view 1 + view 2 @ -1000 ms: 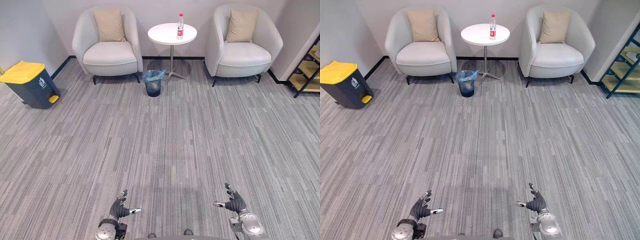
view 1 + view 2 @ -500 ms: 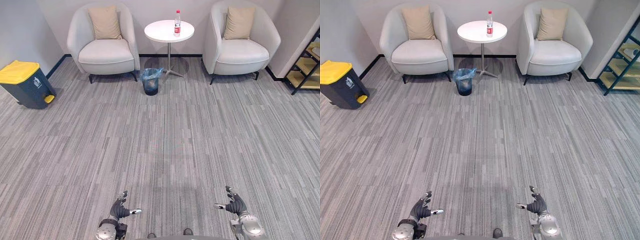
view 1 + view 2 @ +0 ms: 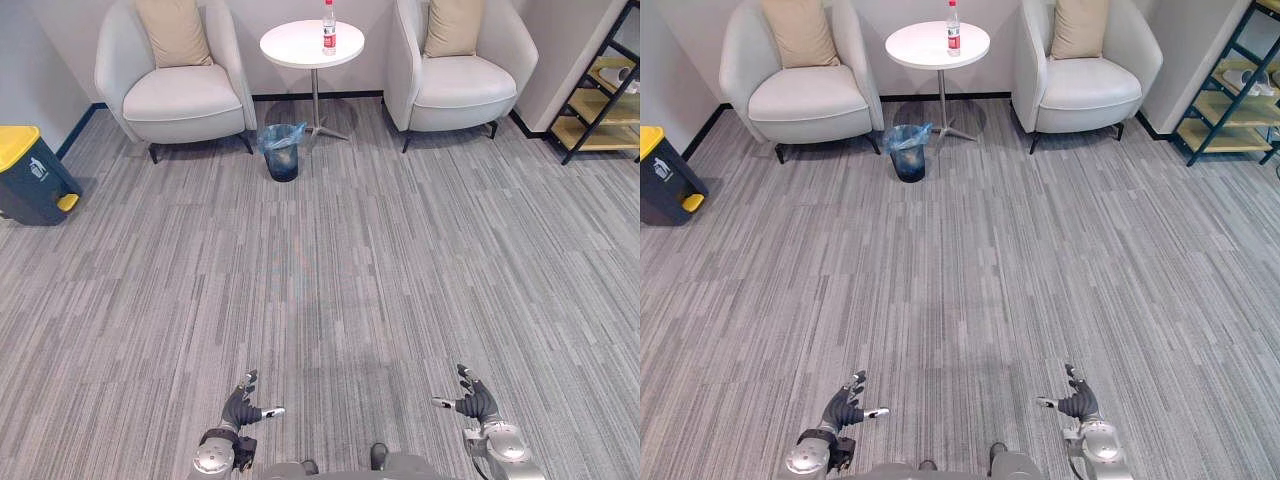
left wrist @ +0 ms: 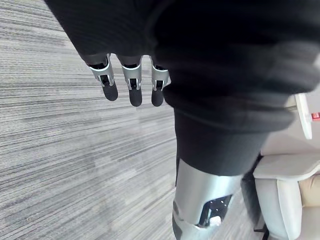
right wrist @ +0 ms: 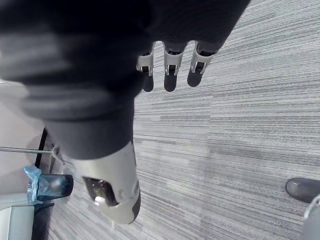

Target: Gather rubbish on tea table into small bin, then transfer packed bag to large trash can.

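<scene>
A round white tea table (image 3: 311, 45) stands at the far wall between two armchairs, with a clear bottle with a red label (image 3: 329, 27) upright on it. Beside the table's foot sits a small bin lined with a blue bag (image 3: 283, 152). The large dark trash can with a yellow lid (image 3: 27, 175) is at the far left. My left hand (image 3: 242, 409) and right hand (image 3: 473, 399) hang low over the carpet near me, both open and holding nothing, several metres from the table.
Two pale armchairs (image 3: 180, 82) (image 3: 455, 72) with beige cushions flank the table. A dark-framed shelf with wooden boards (image 3: 598, 96) stands at the far right. Grey striped carpet (image 3: 330, 280) stretches between me and the furniture.
The whole picture has shifted: the camera has moved, and the table, bin and chairs now sit higher and further left. Both hands stay low and open.
</scene>
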